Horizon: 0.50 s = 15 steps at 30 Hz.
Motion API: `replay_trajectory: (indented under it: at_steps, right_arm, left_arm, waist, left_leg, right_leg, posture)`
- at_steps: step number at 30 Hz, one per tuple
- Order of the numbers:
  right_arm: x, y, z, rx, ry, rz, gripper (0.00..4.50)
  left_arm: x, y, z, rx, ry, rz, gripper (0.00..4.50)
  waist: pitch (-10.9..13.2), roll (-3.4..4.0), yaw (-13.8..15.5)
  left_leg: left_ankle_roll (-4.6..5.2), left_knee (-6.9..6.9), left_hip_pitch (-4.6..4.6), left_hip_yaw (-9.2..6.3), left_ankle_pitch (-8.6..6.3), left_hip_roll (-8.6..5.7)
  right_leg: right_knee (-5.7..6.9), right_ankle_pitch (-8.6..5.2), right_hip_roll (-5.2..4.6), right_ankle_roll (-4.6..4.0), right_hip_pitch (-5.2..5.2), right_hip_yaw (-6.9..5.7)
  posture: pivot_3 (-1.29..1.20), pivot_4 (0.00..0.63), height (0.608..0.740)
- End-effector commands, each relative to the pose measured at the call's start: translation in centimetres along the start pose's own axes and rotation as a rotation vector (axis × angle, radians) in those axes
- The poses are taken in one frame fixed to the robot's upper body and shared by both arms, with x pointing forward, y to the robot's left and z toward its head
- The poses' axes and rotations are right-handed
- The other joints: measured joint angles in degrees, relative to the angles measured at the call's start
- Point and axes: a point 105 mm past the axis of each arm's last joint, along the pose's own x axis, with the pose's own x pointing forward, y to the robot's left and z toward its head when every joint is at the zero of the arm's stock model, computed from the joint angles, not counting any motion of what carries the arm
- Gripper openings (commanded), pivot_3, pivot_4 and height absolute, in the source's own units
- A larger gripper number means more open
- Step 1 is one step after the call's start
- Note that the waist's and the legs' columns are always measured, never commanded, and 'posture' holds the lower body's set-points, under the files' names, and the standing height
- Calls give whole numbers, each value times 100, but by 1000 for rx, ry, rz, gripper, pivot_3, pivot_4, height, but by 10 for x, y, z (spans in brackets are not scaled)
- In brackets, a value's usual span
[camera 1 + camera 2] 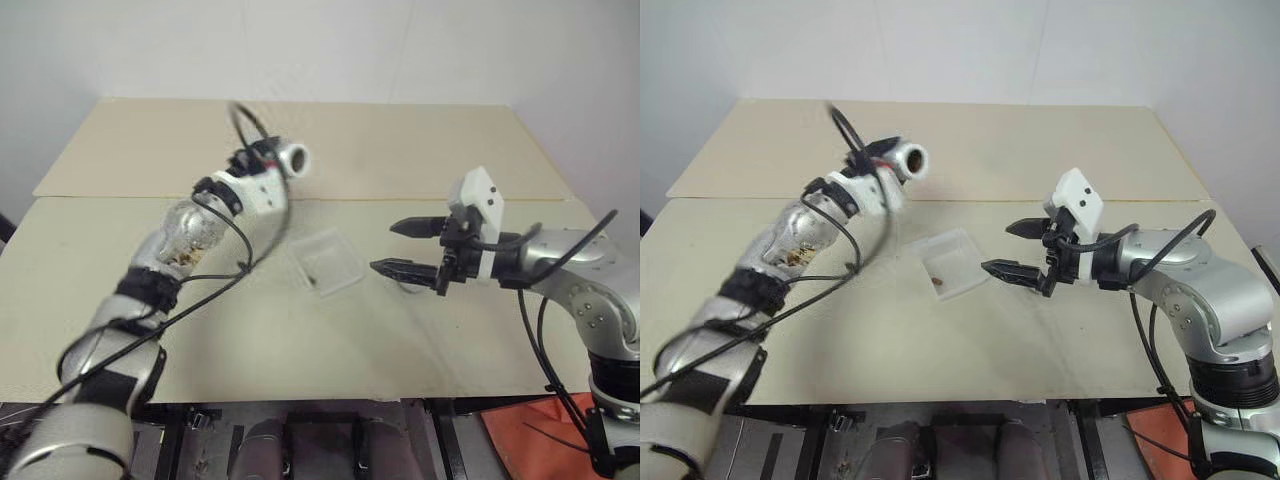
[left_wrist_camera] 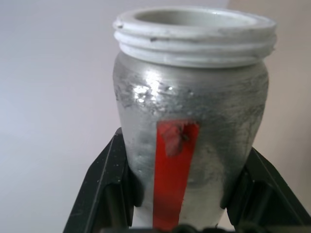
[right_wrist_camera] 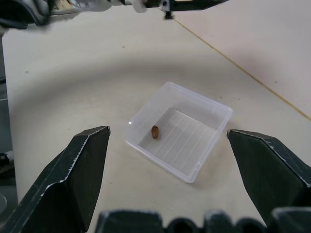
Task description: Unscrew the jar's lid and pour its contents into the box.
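A pale beige table is seen across the middle of the head views, its top made up of two boards, with a seam running left to right across the upper half of the frame. Behind it, along the top of the frame, a plain off-white wall is shown, evenly lit. At the lower right corner, an orange-red patch is visible beyond the table's near edge. Soft shadows are cast on the tabletop.
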Motion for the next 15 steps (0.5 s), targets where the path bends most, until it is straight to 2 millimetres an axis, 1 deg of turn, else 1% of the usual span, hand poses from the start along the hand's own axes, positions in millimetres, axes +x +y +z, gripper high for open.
replay_trajectory:
  at_steps: [1, 3, 5, 8, 11, 12, 15]
  right_arm:
    - [-8, -4, 9, -64, -32, -21, 4469]
    - [-10, -5, 9, -69, -33, -23, 4469]
    - [-11, -5, 8, -75, -34, -28, 4469]
    - [-13, -6, 7, -79, -32, -32, 4469]
    - [-15, -6, 5, -80, -24, -40, 4469]
    - [-15, -6, 5, -80, -22, -41, 4469]
    - [-16, -5, 5, -82, -21, -39, 4469]
  left_arm:
    - [-15, 24, 4, -447, -6, -3, 1947]
    - [-24, 22, 0, -628, -11, -17, 1947]
    - [-34, 13, -10, -725, 9, -34, 1947]
    - [-46, -5, -20, -775, 25, -72, 1947]
    - [-53, -27, -29, -824, 39, -72, 1947]
    - [-54, -35, -30, -837, 30, -75, 1947]
    - [-55, -44, -34, -855, 10, -8, 1947]
  waist:
    - [0, 0, -19]
    - [0, 0, -32]
    - [0, 1, -29]
    - [-1, 1, -25]
    - [-1, 0, 7]
    - [-1, 0, 26]
    - [0, 0, 63]
  left_leg:
    - [0, 2, 1, -5, 0, 0]
    - [1, 2, 5, -17, 0, -3]
    - [1, 2, 9, -23, 0, -5]
    - [1, 1, 19, -22, -1, -10]
    - [1, 2, 19, -23, -1, -12]
    - [1, 2, 19, -23, -1, -12]
    - [2, 2, 18, -23, -1, -12]
  right_leg:
    - [-1, 0, 3, 0, 3, 0]
    - [-3, 0, 4, 1, 9, 1]
    - [-3, 0, 4, 0, 14, 1]
    - [-6, 0, 5, 0, 26, 1]
    - [-6, 1, 5, -1, 27, 1]
    - [-7, 1, 5, -1, 27, 1]
    - [-11, 2, 5, -2, 27, 1]
  posture:
    - [0, 150, 740]
    - [0, 150, 740]
    - [0, 150, 740]
    - [0, 150, 740]
    - [0, 150, 740]
    - [0, 150, 740]
    - [0, 150, 740]
